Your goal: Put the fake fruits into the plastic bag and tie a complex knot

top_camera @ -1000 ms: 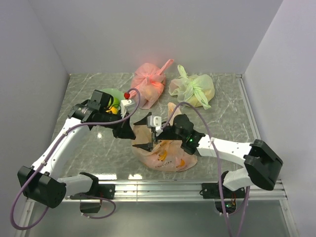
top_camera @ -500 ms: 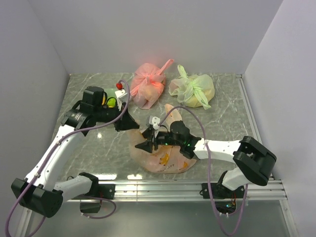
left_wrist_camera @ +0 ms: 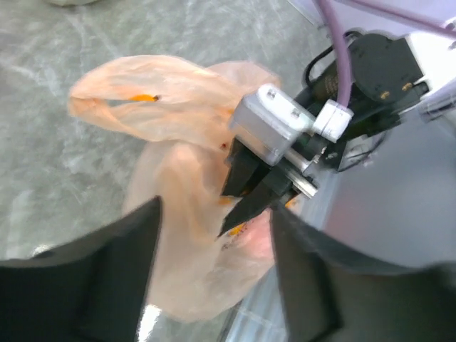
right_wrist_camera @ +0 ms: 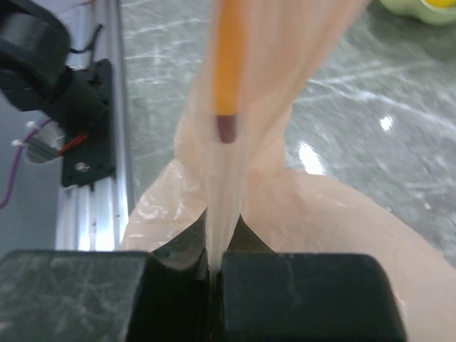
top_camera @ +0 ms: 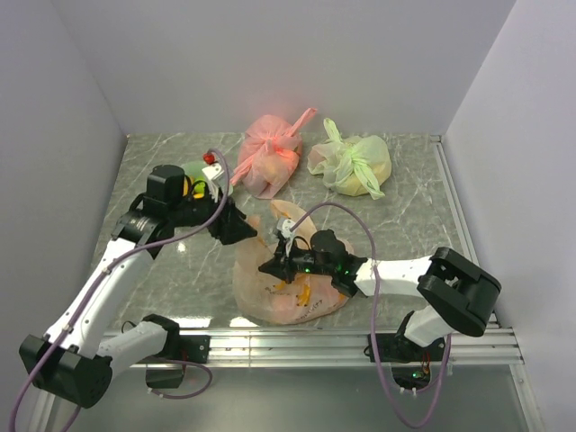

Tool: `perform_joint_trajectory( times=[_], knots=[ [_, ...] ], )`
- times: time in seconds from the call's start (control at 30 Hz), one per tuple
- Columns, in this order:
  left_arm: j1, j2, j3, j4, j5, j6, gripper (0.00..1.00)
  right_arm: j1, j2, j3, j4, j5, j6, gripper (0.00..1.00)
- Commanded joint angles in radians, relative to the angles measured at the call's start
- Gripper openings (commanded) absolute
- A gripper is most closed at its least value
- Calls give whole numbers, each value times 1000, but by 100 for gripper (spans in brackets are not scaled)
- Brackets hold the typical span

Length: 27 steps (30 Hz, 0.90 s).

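The pale orange plastic bag (top_camera: 288, 292) lies slumped near the table's front edge, with yellow-orange fake fruits (top_camera: 301, 290) showing through its skin. My right gripper (top_camera: 271, 267) reaches in from the right, low over the bag's left top. In the right wrist view it (right_wrist_camera: 216, 274) is shut on a gathered strip of the bag (right_wrist_camera: 235, 142) that rises straight from the jaws. My left gripper (top_camera: 243, 229) hovers just behind the bag and is open. In the left wrist view its fingers (left_wrist_camera: 107, 285) stand wide apart above the bag (left_wrist_camera: 178, 214), with one handle loop (left_wrist_camera: 142, 100) spread beyond. A knot is not in view.
A pink-red tied bag (top_camera: 270, 155) and a light green tied bag (top_camera: 353, 166) sit at the back. A pale green dish (top_camera: 196, 173) with something yellow is half hidden behind my left wrist. The aluminium rail (top_camera: 288, 342) runs along the front edge.
My right gripper has closed on a strip of the bag and moved lower. My left gripper has opened, letting go of the bag, which has sagged toward the front.
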Motion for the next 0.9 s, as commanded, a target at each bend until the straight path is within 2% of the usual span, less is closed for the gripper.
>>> perform_joint_trajectory(
  times=[0.0,0.03,0.07,0.1,0.23,0.3,0.37,0.43,0.6,0.67,0.77,0.87],
  knots=[
    [24,-82,-45,-62,-115,43,77,2,14,3,-4,86,11,0],
    [38,-96,-67,-88,-118,122,79,0,11,4,-3,103,11,0],
    [43,-124,-88,-108,-123,152,88,-1,9,6,-3,108,11,0],
    [46,-133,-140,-136,-137,179,91,-6,8,15,-6,109,9,0],
    [49,-115,-219,-139,-192,230,94,-9,-3,33,-17,123,17,0],
    [49,-63,-217,-130,-162,217,99,-9,-8,44,-26,123,28,0],
    [46,-17,-217,-75,-90,194,99,-9,-11,49,-32,122,32,0],
    [46,3,-225,12,-21,90,99,-9,-11,53,-32,131,35,0],
    [32,42,-331,372,55,-177,99,-9,-15,69,-46,180,45,0],
    [23,69,-354,440,102,-274,98,-7,-12,81,-64,224,58,0],
    [-8,57,-386,542,76,-375,96,-7,-14,86,-66,254,60,0],
    [-20,46,-435,617,-48,-477,91,-1,-14,89,-66,278,68,0]
  ],
)
